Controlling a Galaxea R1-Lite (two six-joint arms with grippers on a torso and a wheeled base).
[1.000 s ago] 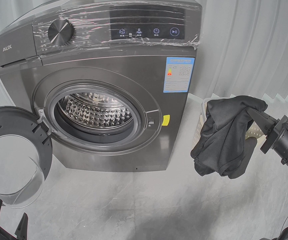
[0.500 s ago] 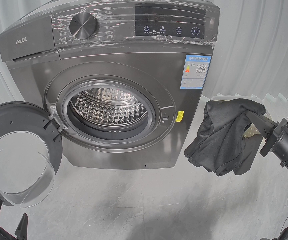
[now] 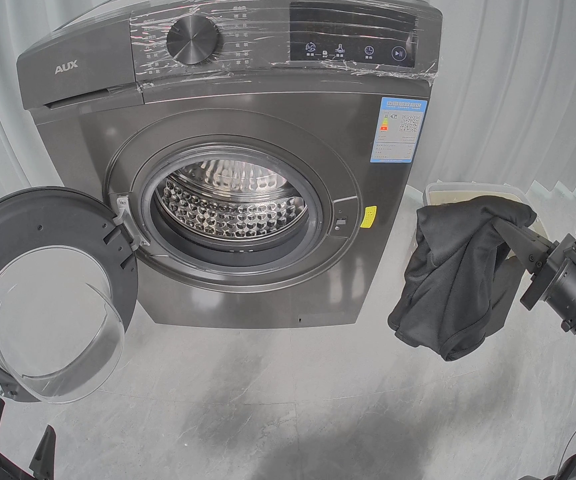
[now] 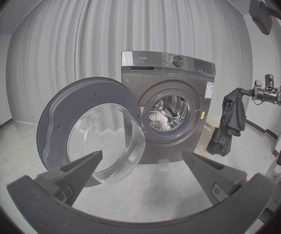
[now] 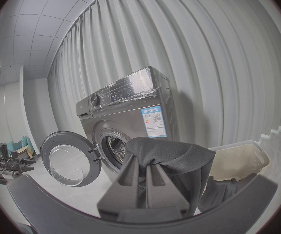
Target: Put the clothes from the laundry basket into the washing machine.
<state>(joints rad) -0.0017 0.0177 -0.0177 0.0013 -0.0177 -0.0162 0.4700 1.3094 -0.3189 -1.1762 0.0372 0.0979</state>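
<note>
While your right gripper (image 3: 504,225) is pinching the black garment (image 3: 451,281) by a top fold at the right of the head frame, the cloth is hanging limp in front of the laundry basket (image 3: 468,187), clear of the floor. Judging by its drape, it is handling as light, soft and floppy, so a bunched fold is your safest hold, and the trailing ends are likely to catch on the port rim. At centre frame the washing machine (image 3: 248,115) is standing with its door (image 3: 34,215) lying open at lower left and its drum (image 3: 231,198) showing bare metal. Your left gripper (image 3: 21,421) is waiting in the lower left corner.

From the left wrist, you are seeing those fingers spread wide, gripping nothing, with the door just beyond.

From the right wrist, the fingers are pressing together on the fold. The basket is showing its pale inside, and the dark fabric in front of it is this garment's tail.
</note>
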